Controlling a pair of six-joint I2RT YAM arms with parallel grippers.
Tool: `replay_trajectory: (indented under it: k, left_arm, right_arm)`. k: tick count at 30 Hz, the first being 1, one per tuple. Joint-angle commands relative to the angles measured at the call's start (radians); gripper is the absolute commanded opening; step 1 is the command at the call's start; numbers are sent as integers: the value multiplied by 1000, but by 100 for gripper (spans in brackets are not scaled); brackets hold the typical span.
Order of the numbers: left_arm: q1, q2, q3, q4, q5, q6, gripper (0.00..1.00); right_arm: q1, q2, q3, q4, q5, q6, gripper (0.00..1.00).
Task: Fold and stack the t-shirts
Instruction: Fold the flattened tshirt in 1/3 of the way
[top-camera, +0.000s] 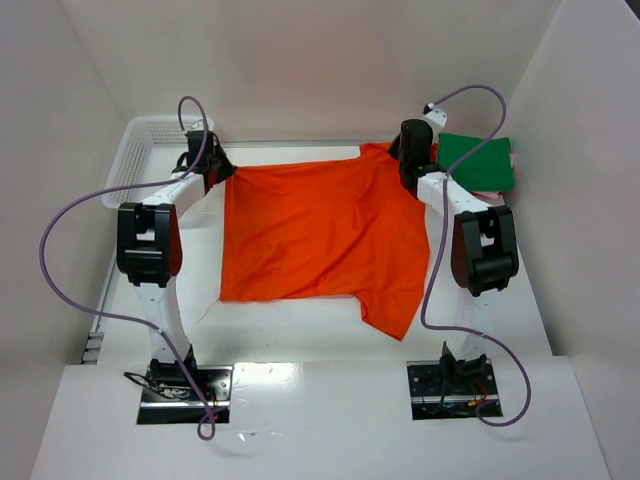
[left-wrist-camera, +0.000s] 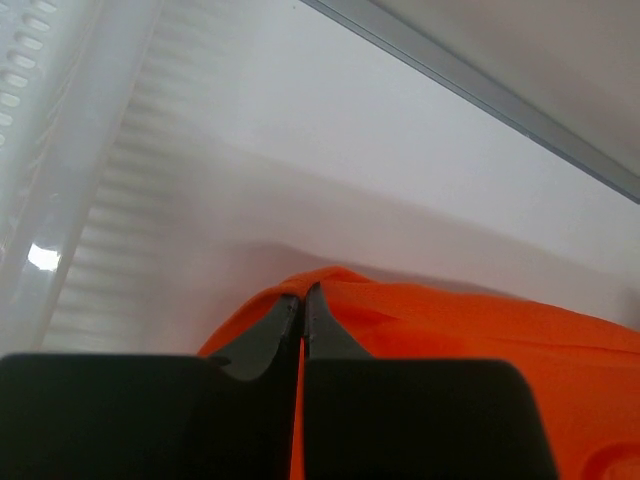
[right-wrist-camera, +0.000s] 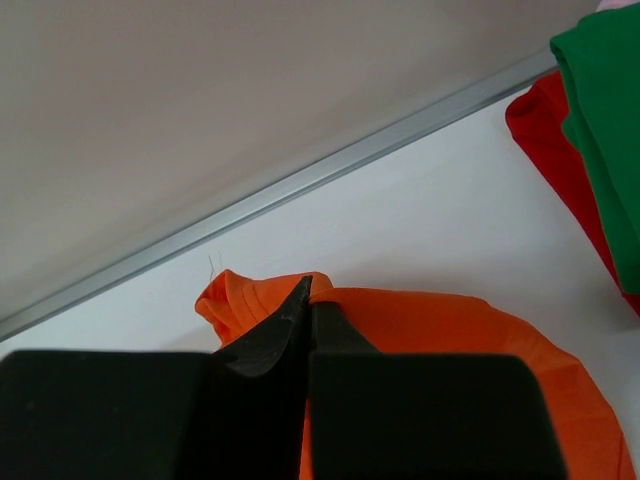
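1. Starting at the near side: the orange t-shirt lies spread on the table, just to the right of the white mesh basket. One sleeve hangs out toward the arm bases at the corner farthest from the basket.
2. Long axis: judged to run sideways, straight hem on the basket side and sleeves on the side away from it. Near edge is flat and free; nothing holds it.
3. Left gripper, seen closer in the left wrist view: jaws pressed together on a peak of orange cloth at the far corner, just beside the basket's right wall.
4. Right gripper, seen closer in the right wrist view: jaws likewise closed, pinching a bunched bit of orange cloth at the far corner, well apart from the basket.
5. Key relation: both pinch points sit on the far edge, level with each other, and all the cloth lies on the near side of the fingertips. Each arm has its own corner, neither one nearer. The next fold probably calls for carrying that edge toward the bases, both arms together, or the edge will skew.
6. Farthest from the basket: green t-shirt, folded, lying on top of a red t-shirt, just beyond the right gripper.
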Motion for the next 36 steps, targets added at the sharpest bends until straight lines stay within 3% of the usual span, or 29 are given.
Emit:
replay_trajectory:
  k: [1, 20, 28, 36]
  left_arm:
    - [6, -33, 30, 22, 10, 43, 0]
    - [6, -363, -346, -61, 85, 39, 0]
    - [6, -395, -441, -81, 85, 11, 0]
    - [6, -405, -501, -81, 48, -23, 0]
  right_arm:
    - [-6, -52, -16, 43, 4, 17, 0]
    - [-6, -481, -500, 31, -36, 245, 0]
    - [-6, -624, -666, -50, -16, 305, 0]
    - [-6, -646, -729, -213, 7, 406, 0]
